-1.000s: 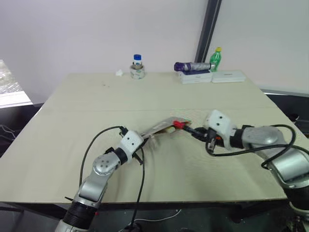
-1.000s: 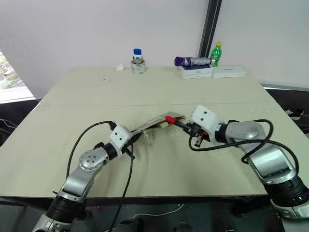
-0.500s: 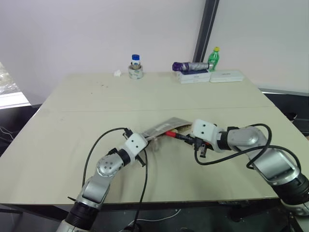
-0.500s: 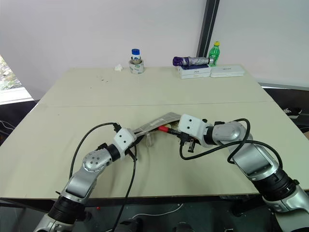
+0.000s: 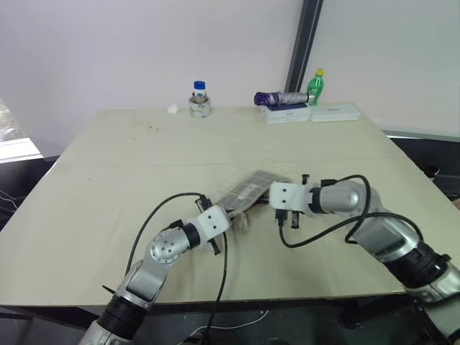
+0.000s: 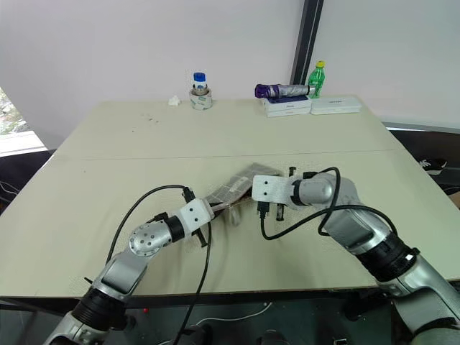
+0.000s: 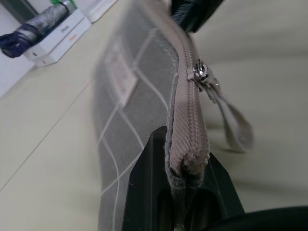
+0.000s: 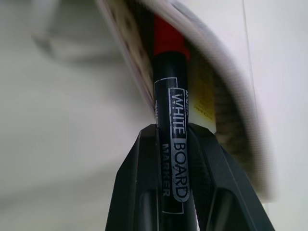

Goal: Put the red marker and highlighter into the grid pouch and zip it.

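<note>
So right now the left hand (image 7: pixel 185 192) is clamped shut on the near end of the grid pouch (image 7: pixel 144 96), holding it up off the worktop (image 5: pixel 108 187), while the right hand (image 8: pixel 175 144) is pinched around the red marker (image 8: pixel 172 91) with its red tip already poking into the pouch's open mouth. Something yellow sits beside the marker inside the opening, which I'd guess is the highlighter (image 8: pixel 201 98), though I can't say for sure. What's left, by my read: push the marker fully in, let go, then run the zipper pull (image 7: pixel 201 74) along to close it.
</note>
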